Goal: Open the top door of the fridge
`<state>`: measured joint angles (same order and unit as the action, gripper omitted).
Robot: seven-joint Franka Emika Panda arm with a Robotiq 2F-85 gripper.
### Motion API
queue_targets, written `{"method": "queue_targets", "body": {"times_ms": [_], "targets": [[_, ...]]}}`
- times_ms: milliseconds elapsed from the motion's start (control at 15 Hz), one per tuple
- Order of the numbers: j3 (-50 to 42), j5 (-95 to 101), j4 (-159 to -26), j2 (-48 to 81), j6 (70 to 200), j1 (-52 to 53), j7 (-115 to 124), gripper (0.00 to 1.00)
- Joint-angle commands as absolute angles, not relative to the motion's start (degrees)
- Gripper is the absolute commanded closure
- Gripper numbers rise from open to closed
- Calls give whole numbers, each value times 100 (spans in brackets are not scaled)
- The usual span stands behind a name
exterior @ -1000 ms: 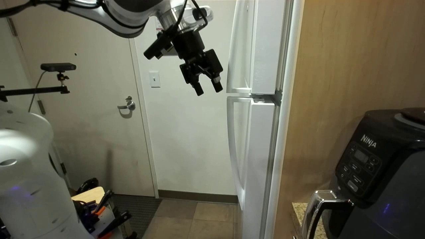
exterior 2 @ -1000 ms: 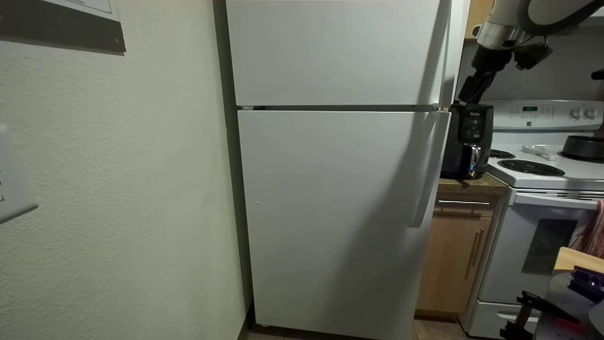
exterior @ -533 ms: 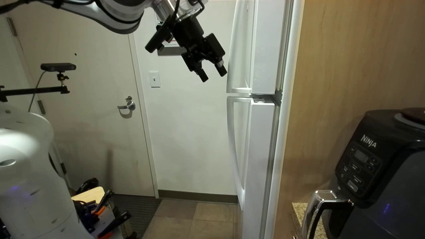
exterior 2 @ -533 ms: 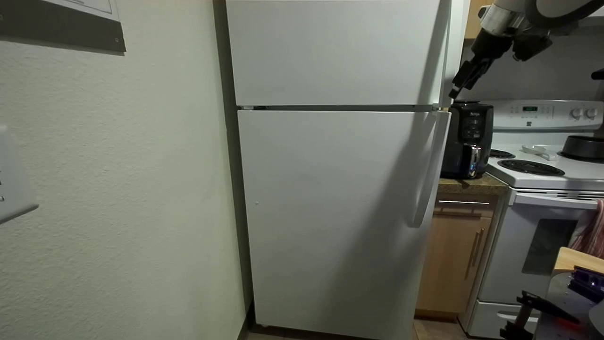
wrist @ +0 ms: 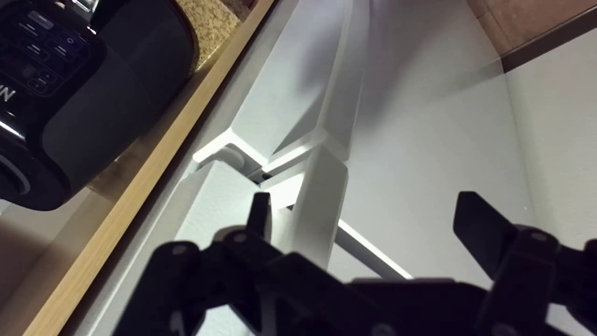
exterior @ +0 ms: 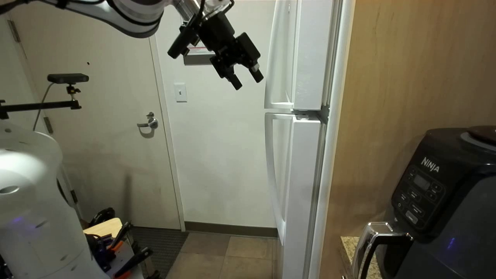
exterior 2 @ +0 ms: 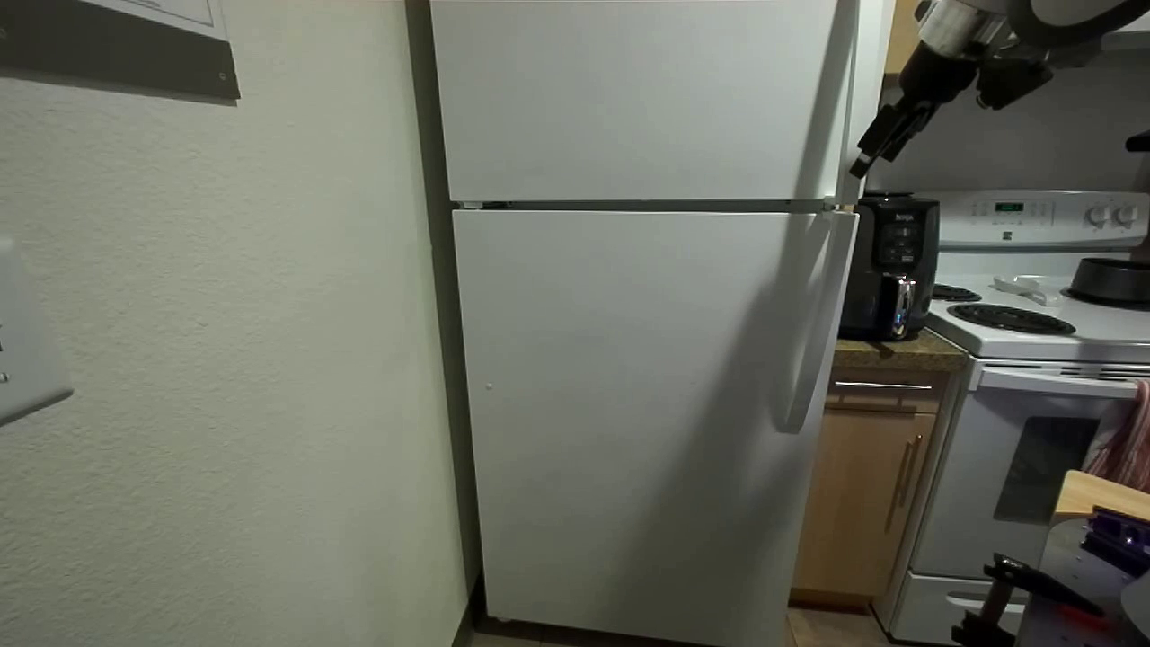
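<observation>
The fridge's top door (exterior 2: 638, 99) is glossy white and lies closed against the body, its upper part cut off by the frame. Its long white handle (exterior: 272, 62) runs down the free edge and ends just above the gap between the doors. My black gripper (exterior: 248, 80) stands open, tilted downward, in front of that handle near its lower end, with a small gap between them. In the wrist view the lower end of the handle (wrist: 322, 196) appears between the spread fingers of the gripper (wrist: 364, 205), closer to the left one. Nothing is held.
Below is the long lower door (exterior 2: 629, 404) with its own handle (exterior: 272, 166). A wood panel (exterior: 387, 77) borders the fridge. A black air fryer (exterior: 438, 201) sits on the counter past it, with a white stove (exterior 2: 1033, 341) farther along. A wall (exterior: 224, 162) flanks the other side.
The gripper has risen, mostly in the first half second, and shifted a little toward the fridge, tilting more toward the top door's handle. Its jaws have stayed open and both fridge doors are unmoved.
</observation>
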<state>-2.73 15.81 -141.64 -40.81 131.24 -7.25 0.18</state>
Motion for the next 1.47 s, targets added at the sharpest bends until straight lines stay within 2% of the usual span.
{"method": "queue_targets", "body": {"times_ms": [0,867,1400], "targets": [[-219,1492,-14347,-4115,13067,-725,57,0],[-637,1550,-13835,-3053,13791,-798,-221,0],[-669,1433,-13670,-2890,14120,-673,-392,0]]}}
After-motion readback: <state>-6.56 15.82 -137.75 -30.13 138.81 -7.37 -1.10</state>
